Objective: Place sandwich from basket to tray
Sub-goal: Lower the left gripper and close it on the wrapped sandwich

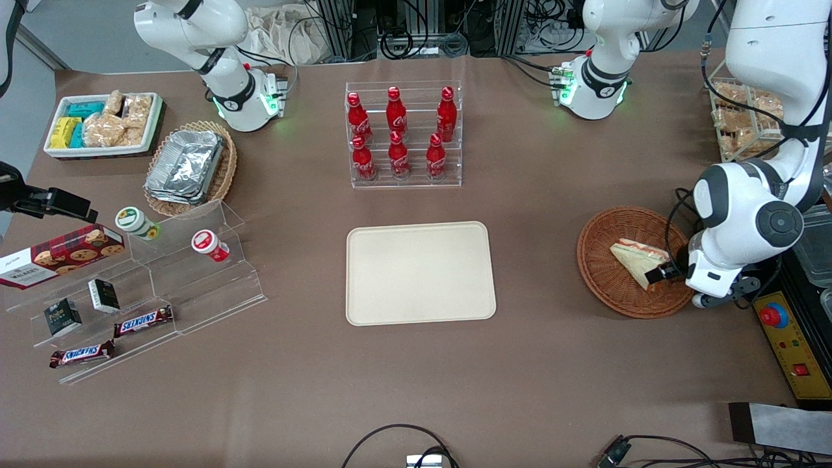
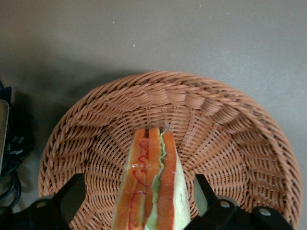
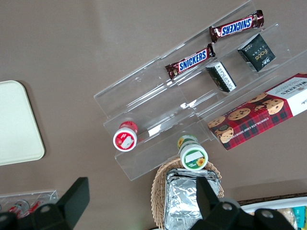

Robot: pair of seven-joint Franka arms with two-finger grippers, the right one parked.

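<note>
Left wrist view: triangular wedge sandwich (image 2: 153, 184) of pale bread with red-orange filling, lying in round reddish-brown woven wicker basket (image 2: 230, 120), long axis running straight out from gripper (image 2: 139, 201). Black fingers (image 2: 72, 194) spread wide either side of wedge, not touching, holding nothing. Only here visible: gaps between pads and bread. Front and right wrist views: large flat cream-beige rectangular tray (image 1: 420, 272), well apart from basket toward parked arm's end of brown table (image 1: 533, 364).

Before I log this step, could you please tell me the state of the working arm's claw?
Left claw: open, fingers straddling the sandwich in the wicker basket, not yet closed.
</note>
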